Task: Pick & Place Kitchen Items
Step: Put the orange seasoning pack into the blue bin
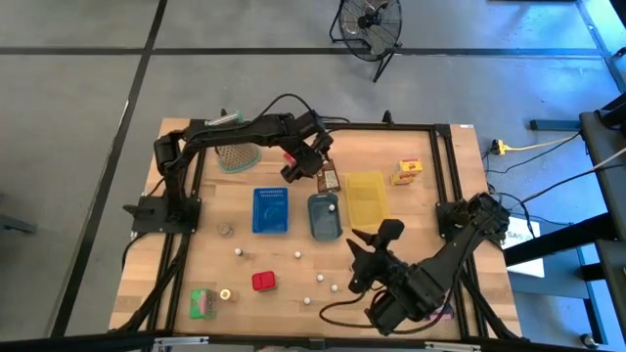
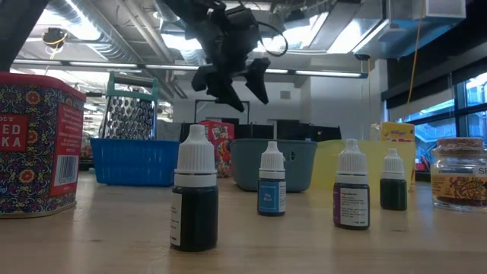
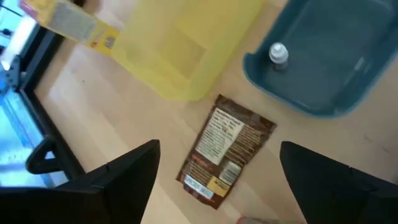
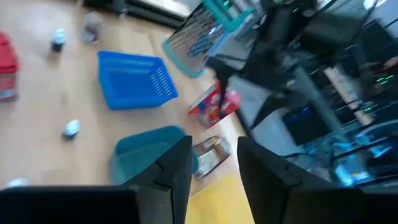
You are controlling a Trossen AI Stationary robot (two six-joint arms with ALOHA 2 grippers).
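Observation:
A brown packet (image 3: 224, 152) lies flat on the wood beside the yellow tray (image 3: 186, 43) and the grey-blue tray (image 3: 323, 68). My left gripper (image 3: 219, 148) hangs open above it, one finger standing off each side; in the high view it (image 1: 311, 168) is at the far middle of the table. A small white-capped bottle (image 3: 278, 53) stands in the grey-blue tray. My right gripper (image 1: 364, 252) hovers open over the near right of the table, nothing between its fingers (image 4: 171, 168). A red tin (image 1: 263, 282) and a green carton (image 1: 203, 303) sit near the front edge.
A blue tray (image 1: 271, 210) lies left of the grey-blue one. A green-rimmed box grater (image 1: 236, 154) stands at the far left, with a red carton (image 4: 214, 106) close by. A yellow carton (image 1: 408, 171) sits far right. Small dropper bottles (image 2: 194, 190) and a jar (image 2: 459, 171) dot the near half.

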